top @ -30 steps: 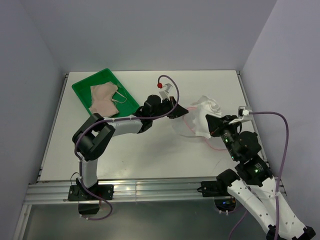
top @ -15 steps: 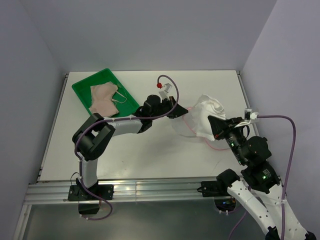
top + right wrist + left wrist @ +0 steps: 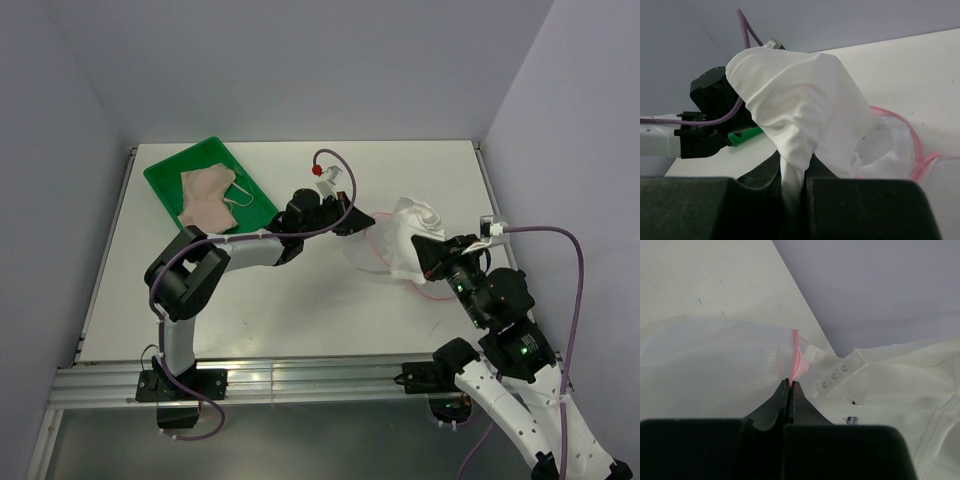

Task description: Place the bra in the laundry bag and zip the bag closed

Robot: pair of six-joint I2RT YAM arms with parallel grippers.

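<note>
Looking from the top, you can barely make out the laundry bag (image 3: 372, 255): it's see-through mesh, and its right side is hidden under the bra (image 3: 415, 222). Your right gripper (image 3: 792, 172) is pinching a bunched fold of the bra, and the fabric covers its fingertips. Your left gripper (image 3: 790, 383), with the arm stretched low from the bag's left, has its jaws pressed together on the bag's pink edging (image 3: 796, 352). A peach garment (image 3: 208, 198) lies in the green tray (image 3: 165, 178), well left of the bag.

Top camera looks down from behind; both close wrist cameras share the laundry bag (image 3: 715, 360).
</note>
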